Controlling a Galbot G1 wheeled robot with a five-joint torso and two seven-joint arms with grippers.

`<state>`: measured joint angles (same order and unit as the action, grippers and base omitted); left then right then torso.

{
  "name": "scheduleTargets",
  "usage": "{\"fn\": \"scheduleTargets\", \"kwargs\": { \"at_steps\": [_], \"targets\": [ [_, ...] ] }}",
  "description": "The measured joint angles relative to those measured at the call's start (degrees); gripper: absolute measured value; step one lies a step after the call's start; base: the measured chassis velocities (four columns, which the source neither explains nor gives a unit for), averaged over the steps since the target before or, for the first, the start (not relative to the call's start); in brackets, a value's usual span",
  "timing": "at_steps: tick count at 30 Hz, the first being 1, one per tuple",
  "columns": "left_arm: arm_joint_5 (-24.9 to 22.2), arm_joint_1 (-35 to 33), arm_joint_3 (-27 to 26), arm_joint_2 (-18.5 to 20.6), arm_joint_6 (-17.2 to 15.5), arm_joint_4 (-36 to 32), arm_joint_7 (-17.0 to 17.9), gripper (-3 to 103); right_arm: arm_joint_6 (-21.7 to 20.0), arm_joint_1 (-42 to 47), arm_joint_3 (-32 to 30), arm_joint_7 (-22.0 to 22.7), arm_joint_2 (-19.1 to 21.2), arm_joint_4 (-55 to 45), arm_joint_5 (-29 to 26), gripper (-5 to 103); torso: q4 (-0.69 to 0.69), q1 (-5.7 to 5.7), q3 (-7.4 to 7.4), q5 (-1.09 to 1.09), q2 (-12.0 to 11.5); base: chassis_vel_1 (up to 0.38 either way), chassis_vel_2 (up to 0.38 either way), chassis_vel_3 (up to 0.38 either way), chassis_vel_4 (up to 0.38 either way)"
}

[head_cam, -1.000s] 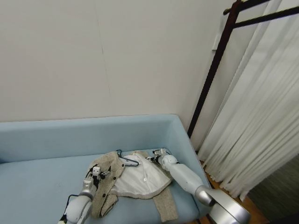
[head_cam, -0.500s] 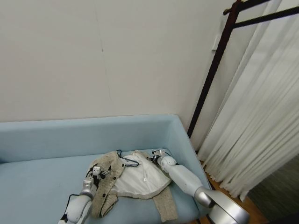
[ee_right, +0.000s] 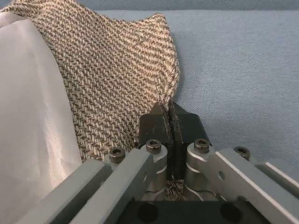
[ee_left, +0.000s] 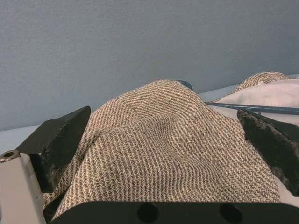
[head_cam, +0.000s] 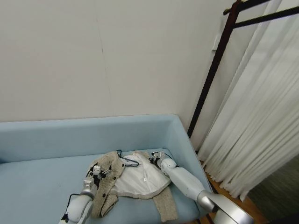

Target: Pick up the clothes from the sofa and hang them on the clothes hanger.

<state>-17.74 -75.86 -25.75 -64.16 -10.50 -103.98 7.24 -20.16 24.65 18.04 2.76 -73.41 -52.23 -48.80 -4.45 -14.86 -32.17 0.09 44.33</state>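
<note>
A brown tweed jacket (head_cam: 108, 179) with white lining (head_cam: 140, 179) lies spread on the light blue sofa (head_cam: 37, 154), a dark hanger (head_cam: 127, 161) resting in its collar. My left gripper (head_cam: 97, 171) stands open over the jacket's left side; in the left wrist view its fingers (ee_left: 60, 140) straddle a raised fold of tweed (ee_left: 163, 154), beside the hanger wire (ee_left: 254, 108). My right gripper (head_cam: 153, 158) is at the jacket's right edge. In the right wrist view the right gripper (ee_right: 168, 109) is shut on the hem of the tweed (ee_right: 107, 74).
A dark brown clothes rack (head_cam: 212, 70) rises beside the sofa's right end, its top bar (head_cam: 266, 16) high up. White curtains (head_cam: 261, 121) hang to the right. Bare sofa seat (head_cam: 32, 186) stretches to the left of the jacket.
My right gripper has crept a little left and down along the jacket's right edge. The left gripper and the jacket have hardly moved.
</note>
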Motion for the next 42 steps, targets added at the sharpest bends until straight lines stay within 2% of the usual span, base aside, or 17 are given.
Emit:
{"fn": "scheduleTargets", "kwargs": {
  "at_steps": [9,18,21,27,30,36,42],
  "targets": [
    [0.03,0.13,0.04,0.05,0.11,-0.23,0.04,100,1.34,0.54,-0.73,2.79,1.54,-5.11,2.89,1,-0.02,0.0,0.0,0.0,0.0,0.0,0.0,0.0,0.0],
    [0.19,-0.12,-0.19,-0.02,0.61,-0.43,0.05,100,2.12,2.81,-1.38,4.82,5.77,-19.22,7.96,1,-0.01,0.0,0.0,-0.01,0.0,0.0,0.0,0.0,0.0],
    [0.21,-0.29,-0.39,-0.02,0.73,-0.48,0.05,100,2.04,3.8,-0.75,5.12,7.05,-22.94,8.65,1,-0.01,0.0,0.0,0.0,0.0,0.0,0.0,0.0,0.0],
    [0.26,-0.5,-0.64,-0.07,0.97,-0.46,0.06,100,0.87,6.68,4.43,5.1,9.67,-33.24,10.39,1,-0.02,0.0,0.01,-0.02,0.0,0.0,0.0,0.0,0.0],
    [0.34,-0.48,-0.56,-0.31,0.99,-0.39,0.12,100,0.77,8.02,8.35,5.47,8.1,-36.3,12.65,0,-0.01,0.0,0.01,-0.02,0.0,0.0,0.0,0.0,0.0],
    [0.41,-0.82,-0.77,-0.37,1.06,-0.43,0.25,100,0.65,7.63,12.52,7.22,3.92,-37.13,13.49,0,0.0,0.0,0.0,-0.02,0.0,0.0,0.0,0.0,0.0],
    [0.56,-1.14,-1.19,-0.52,1.5,-0.08,0.24,100,-0.25,6.38,17.76,9.27,-2.87,-35.36,14.65,0,0.0,0.0,0.0,-0.02,0.0,0.0,0.0,0.0,0.0]
  ]
}}
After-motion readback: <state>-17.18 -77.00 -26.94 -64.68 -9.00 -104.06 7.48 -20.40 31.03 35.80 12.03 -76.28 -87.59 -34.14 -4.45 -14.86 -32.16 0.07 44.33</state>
